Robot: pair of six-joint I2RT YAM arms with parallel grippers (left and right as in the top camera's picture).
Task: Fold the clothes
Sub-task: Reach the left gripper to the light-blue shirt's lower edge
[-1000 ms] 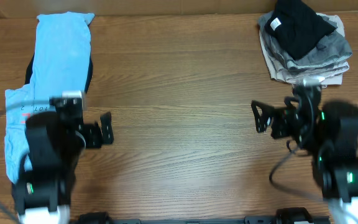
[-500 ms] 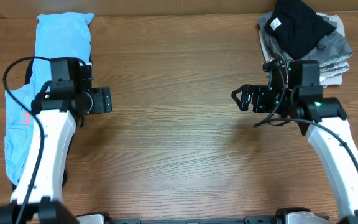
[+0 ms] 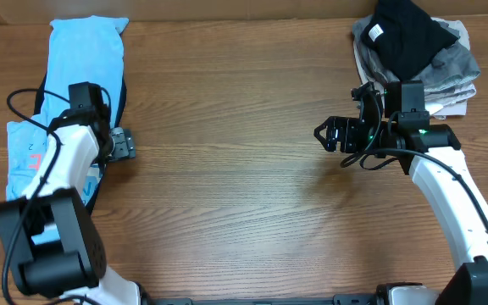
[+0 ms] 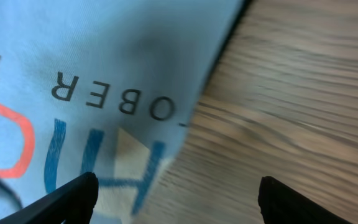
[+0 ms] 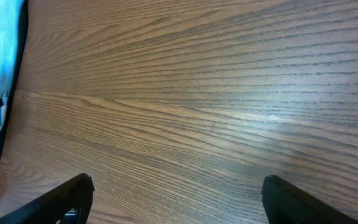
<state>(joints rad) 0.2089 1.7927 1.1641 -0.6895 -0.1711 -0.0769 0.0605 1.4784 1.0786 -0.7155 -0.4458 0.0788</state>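
Overhead, the left arm [image 3: 64, 163] covers part of the light blue T-shirt [image 3: 87, 55], and its print is too tiny to read from up there. A dark garment [image 3: 123, 95] underneath only peeks out as an edge. Left wrist cam crops the shirt top and left, the bench [image 4: 303, 93] is blurry, and the left hand [image 4: 178, 186] shows just its fingertips [image 4: 73, 199].

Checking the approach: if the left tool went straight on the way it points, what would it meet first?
Most likely the printed edge of the light blue T-shirt: the left tool straddles it, one finger over fabric, the other over bare table. Depth is unclear.
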